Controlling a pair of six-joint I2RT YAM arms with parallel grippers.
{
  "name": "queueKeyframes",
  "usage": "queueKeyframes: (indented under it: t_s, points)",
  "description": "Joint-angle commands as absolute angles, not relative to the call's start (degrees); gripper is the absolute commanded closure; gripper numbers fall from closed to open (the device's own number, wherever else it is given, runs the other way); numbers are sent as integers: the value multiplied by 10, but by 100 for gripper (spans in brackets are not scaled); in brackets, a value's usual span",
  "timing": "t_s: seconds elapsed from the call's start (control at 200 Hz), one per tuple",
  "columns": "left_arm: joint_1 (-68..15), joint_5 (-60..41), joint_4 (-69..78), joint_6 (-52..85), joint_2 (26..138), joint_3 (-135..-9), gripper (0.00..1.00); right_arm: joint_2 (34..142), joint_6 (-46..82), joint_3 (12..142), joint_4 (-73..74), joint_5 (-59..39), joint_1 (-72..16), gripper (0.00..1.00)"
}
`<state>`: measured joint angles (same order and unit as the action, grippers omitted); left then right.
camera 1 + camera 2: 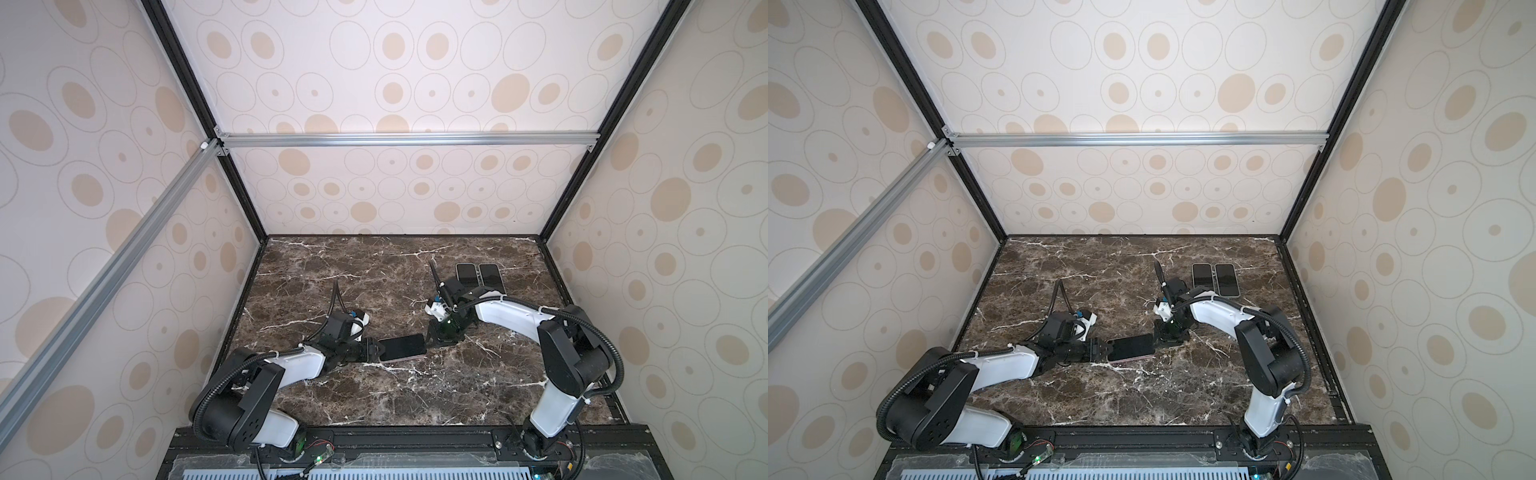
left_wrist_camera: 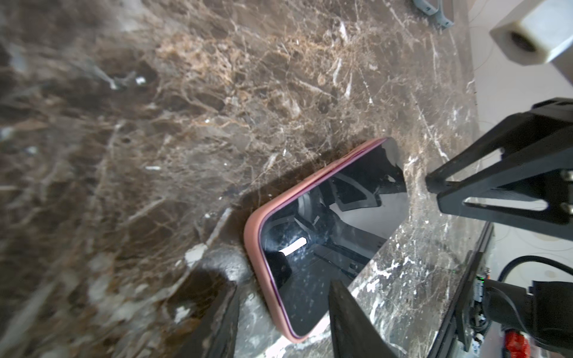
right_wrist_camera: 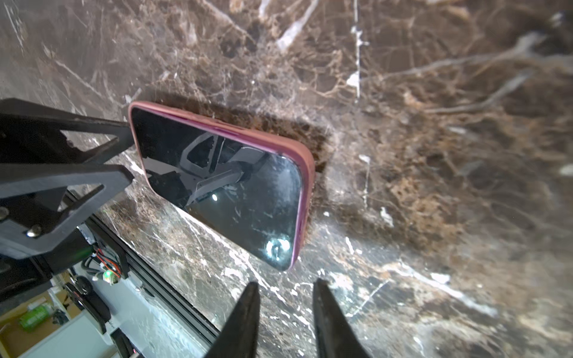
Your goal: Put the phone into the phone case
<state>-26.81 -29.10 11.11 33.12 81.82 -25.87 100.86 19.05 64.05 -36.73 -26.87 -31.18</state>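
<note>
Lying on the worktop [image 1: 374, 270], the phone [image 1: 402, 347] sits in its pink phone case [image 2: 254, 235]; left claw [image 2: 282, 284] half-open at one end, right claw [image 3: 286, 282] slightly parted, empty.

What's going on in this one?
A black phone appears seated in a pink case, lying on the brown marble table between two arms. The left arm's fingers stand open at one short end; the right arm's fingers, slightly apart and empty, point at the other end. Neither seems to grip it. At the back of the table lie two more black phones.
</note>
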Motion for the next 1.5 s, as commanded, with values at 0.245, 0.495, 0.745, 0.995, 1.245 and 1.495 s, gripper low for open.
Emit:
queueKeyframes:
  t_s: [0.245,0.495,0.745,0.995,1.245,1.495]
  points:
    - [-273,-300,65,302,820,-271,60,1022,196,616,-341,-275,-320,75]
    - [-276,-327,89,311,840,-268,65,1042,200,609,-321,-281,-323,75]
    - [-279,-336,96,314,857,-268,71,1057,205,607,-303,-287,-325,79]
    - [-283,-340,105,319,867,-269,72,1064,211,602,-293,-288,-334,86]
    - [-286,-352,122,328,879,-268,71,1086,212,601,-283,-285,-353,90]
    - [-289,-353,128,331,880,-263,71,1109,216,594,-267,-286,-357,90]
